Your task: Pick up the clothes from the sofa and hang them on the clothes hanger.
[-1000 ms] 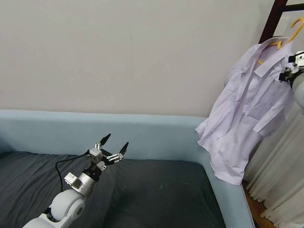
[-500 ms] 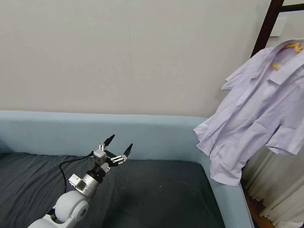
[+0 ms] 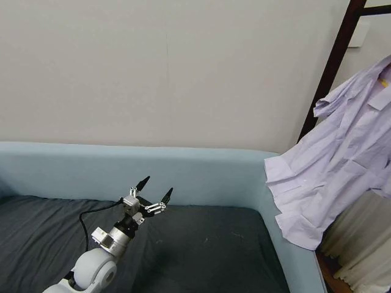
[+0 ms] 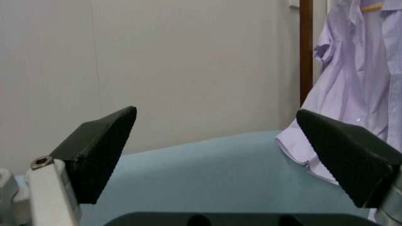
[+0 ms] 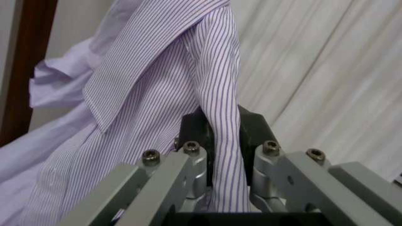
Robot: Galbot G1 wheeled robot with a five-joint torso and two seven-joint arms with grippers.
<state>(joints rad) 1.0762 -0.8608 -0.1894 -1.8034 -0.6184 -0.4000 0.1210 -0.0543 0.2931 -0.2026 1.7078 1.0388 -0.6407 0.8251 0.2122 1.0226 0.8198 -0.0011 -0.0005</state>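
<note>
A lavender striped shirt point(image 3: 333, 165) hangs in the air at the right, past the sofa's end and in front of a dark wooden rack post point(image 3: 330, 64). A bit of its yellow hanger point(image 3: 383, 82) peeks out at the collar. In the right wrist view my right gripper point(image 5: 220, 125) is shut on a fold of the shirt point(image 5: 157, 70) near its front edge. My left gripper point(image 3: 157, 185) floats open above the dark sofa seat point(image 3: 201, 244), holding nothing. In the left wrist view its fingers point(image 4: 100, 141) stand wide apart, and the shirt point(image 4: 358, 80) and hanger point(image 4: 370, 7) show beyond them.
The light blue sofa back point(image 3: 122, 168) runs along a plain wall. Its right armrest point(image 3: 293, 256) lies just under the shirt's hem. Pale curtains point(image 3: 360, 250) hang behind the shirt at the far right, also in the right wrist view as curtains point(image 5: 326, 70).
The shirt has swung to the right, partly out of the head view, baring more of the wooden post. The right gripper has left the head view. The left gripper has drifted slightly right.
</note>
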